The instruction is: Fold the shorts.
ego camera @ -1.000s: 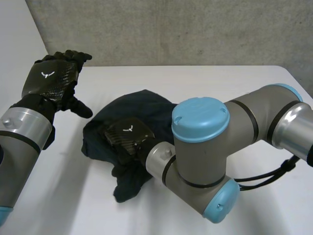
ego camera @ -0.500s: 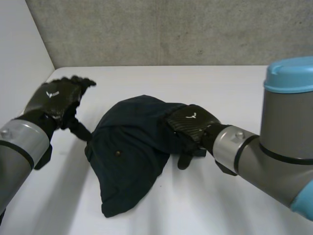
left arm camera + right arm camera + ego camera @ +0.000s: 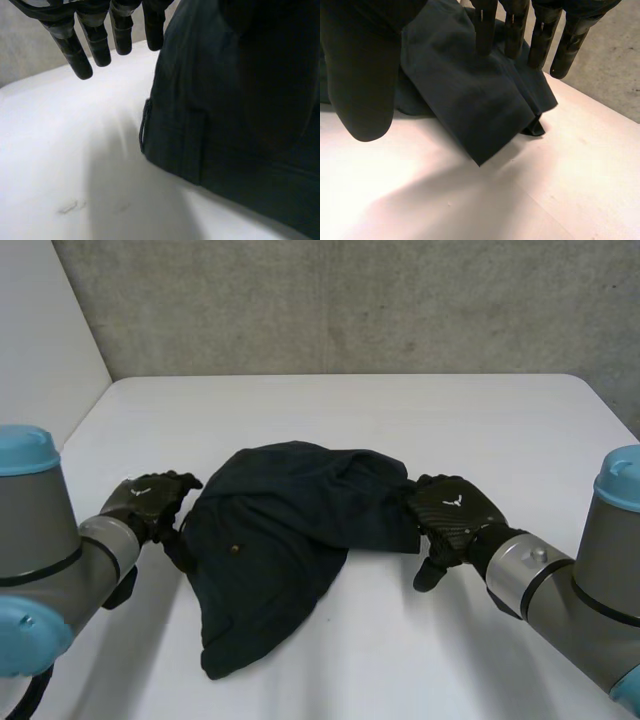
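Head view: left hand (image 3: 150, 502) and right hand (image 3: 455, 515), fingers slack, beside the shorts (image 3: 280, 530) (stitched seam (image 3: 204, 145) in left wrist view)

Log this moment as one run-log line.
task: fold shorts | left hand: open, at left edge | right hand: open, at right edge | shorts: bunched on table

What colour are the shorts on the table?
The shorts are plain dark navy; the head view shows it best.
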`<state>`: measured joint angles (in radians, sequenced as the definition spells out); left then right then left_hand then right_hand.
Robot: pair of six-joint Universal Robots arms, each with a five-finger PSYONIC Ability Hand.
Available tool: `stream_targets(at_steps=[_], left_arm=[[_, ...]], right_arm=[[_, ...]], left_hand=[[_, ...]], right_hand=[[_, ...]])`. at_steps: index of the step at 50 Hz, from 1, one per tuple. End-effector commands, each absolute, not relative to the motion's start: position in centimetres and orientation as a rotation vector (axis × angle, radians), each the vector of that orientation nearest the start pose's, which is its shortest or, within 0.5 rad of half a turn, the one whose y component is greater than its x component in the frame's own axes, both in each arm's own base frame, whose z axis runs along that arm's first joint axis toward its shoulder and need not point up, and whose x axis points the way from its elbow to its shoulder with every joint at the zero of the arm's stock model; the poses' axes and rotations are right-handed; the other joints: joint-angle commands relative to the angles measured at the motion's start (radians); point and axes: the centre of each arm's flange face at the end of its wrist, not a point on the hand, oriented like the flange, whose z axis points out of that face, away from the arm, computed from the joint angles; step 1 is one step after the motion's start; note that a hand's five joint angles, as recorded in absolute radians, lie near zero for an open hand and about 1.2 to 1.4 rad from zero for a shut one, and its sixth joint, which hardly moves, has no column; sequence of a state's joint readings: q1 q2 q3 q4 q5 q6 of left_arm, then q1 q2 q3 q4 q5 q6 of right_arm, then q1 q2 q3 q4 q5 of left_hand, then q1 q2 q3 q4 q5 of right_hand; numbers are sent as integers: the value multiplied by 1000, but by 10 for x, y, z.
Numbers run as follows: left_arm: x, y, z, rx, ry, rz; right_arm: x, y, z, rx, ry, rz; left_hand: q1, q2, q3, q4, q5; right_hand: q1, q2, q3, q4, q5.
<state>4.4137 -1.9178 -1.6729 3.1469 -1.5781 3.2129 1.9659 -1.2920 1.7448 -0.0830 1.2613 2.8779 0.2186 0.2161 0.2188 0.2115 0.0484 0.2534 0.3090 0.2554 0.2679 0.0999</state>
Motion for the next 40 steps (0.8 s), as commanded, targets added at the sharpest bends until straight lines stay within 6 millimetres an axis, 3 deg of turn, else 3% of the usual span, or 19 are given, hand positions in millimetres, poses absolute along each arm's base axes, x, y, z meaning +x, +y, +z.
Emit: stream_targets(at_steps=[1,2,5,12,16,17,18,20,23,24,27,28,31,32,35,36,39,40], left_arm=[[-222,-292,145,407,2795,-1684],[-223,-294,144,404,2795,-1684],[-222,-302,145,373,2784,-1708],[-209,-326,167,280,2666,-1834],[-184,-352,220,118,2398,-2046],[-176,-357,247,84,2271,-2136],[-174,-359,263,77,2201,-2183],[-176,-358,299,106,2045,-2302],[-188,-352,322,159,1954,-2390],[-205,-344,330,217,1936,-2455],[-235,-328,332,335,1936,-2544],[-255,-317,331,421,1937,-2599],[-286,-301,319,573,1967,-2656],[-307,-290,302,696,2014,-2655],[-341,-265,274,910,2090,-2627],[-359,-248,254,1046,2135,-2589],[-382,-225,224,1221,2180,-2511],[-393,-210,204,1320,2204,-2450]], right_arm=[[262,-229,179,-1020,2132,-1593],[262,-229,179,-1024,2132,-1592],[262,-228,177,-1034,2133,-1592],[262,-228,176,-1036,2134,-1591],[262,-228,177,-1036,2131,-1597],[262,-228,176,-1036,2133,-1593],[262,-228,176,-1035,2133,-1596],[262,-228,176,-1036,2130,-1601],[263,-228,176,-1035,2132,-1605],[263,-228,176,-1039,2131,-1603],[262,-229,176,-1035,2135,-1605],[261,-230,176,-1030,2139,-1609],[260,-231,176,-1025,2141,-1615],[259,-234,177,-1016,2144,-1626],[251,-242,179,-981,2170,-1656],[249,-245,179,-969,2181,-1667],[240,-254,180,-924,2217,-1700],[238,-256,181,-914,2224,-1708]], left_hand=[[276,278,275,283,271],[419,422,419,426,415],[1175,1178,1175,1183,1171],[1178,1180,1178,1185,1173],[1178,1180,1178,1185,1173],[1178,1180,1178,1185,1173],[1178,1180,1178,1185,1173],[1178,1180,1178,1185,1173],[1178,1180,1178,1185,1173],[1178,1180,1178,1185,1173],[1178,1180,1178,1185,1173],[1178,1180,1178,1185,1173],[1178,1180,1178,1185,1173],[1178,1180,1178,1185,1173],[1178,1180,1178,1185,1173],[1178,1180,1178,1185,1173],[1178,1180,1178,1185,1173],[1178,1180,1178,1185,1173]], right_hand=[[8,-48,6,-7,-13],[8,-48,6,-7,-13],[8,-48,6,-7,-13],[8,-48,6,-7,-13],[5,-51,3,-10,-16],[8,-48,6,-7,-13],[8,-48,6,-7,-13],[8,-48,6,-7,-13],[5,-51,3,-10,-16],[8,-48,6,-7,-13],[5,-51,3,-10,-16],[5,-51,3,-10,-16],[5,-51,3,-10,-16],[5,-51,3,-10,-16],[5,-51,3,-10,-16],[5,-51,3,-10,-16],[5,-51,3,-10,-16],[5,-51,3,-10,-16]])
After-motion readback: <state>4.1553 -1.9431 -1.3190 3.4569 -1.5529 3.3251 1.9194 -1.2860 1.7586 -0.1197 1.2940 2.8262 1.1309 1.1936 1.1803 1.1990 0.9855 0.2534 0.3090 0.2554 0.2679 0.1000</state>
